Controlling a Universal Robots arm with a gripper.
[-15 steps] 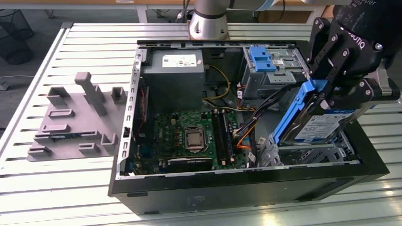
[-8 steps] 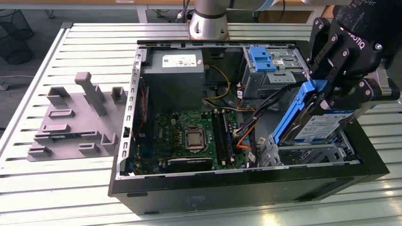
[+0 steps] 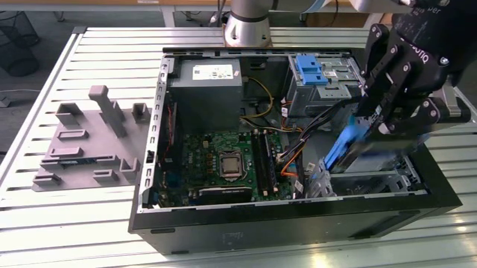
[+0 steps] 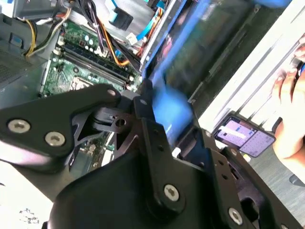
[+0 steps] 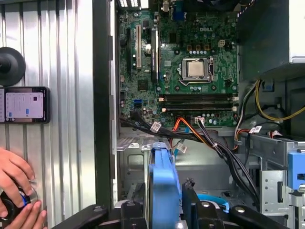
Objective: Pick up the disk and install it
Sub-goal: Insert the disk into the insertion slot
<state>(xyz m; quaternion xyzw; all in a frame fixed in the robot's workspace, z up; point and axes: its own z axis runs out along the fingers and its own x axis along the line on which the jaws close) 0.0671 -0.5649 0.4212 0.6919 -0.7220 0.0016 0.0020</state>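
The disk (image 3: 345, 148) shows its blue bracket edge and stands on edge, tilted, with my gripper (image 3: 376, 127) shut on it. It hangs just above the metal drive bay (image 3: 372, 180) at the near corner of the open computer case (image 3: 298, 223), on the exterior view's right. In the first wrist view the disk's blue edge (image 5: 164, 183) rises between my black fingers (image 5: 193, 200), over the bay (image 5: 136, 157). In the second wrist view the disk (image 4: 174, 110) is a blue streak ahead of my gripper (image 4: 143, 102). The silver body is mostly hidden.
Inside the case lie the green motherboard (image 3: 223, 162), a grey metal box (image 3: 205, 84), a blue latch piece (image 3: 311, 70) and loose cables (image 5: 214, 143) beside the bay. A grey fixture (image 3: 89, 139) sits on the slatted table. A phone (image 5: 26, 105) and a person's hands (image 5: 14, 191) are next to the case.
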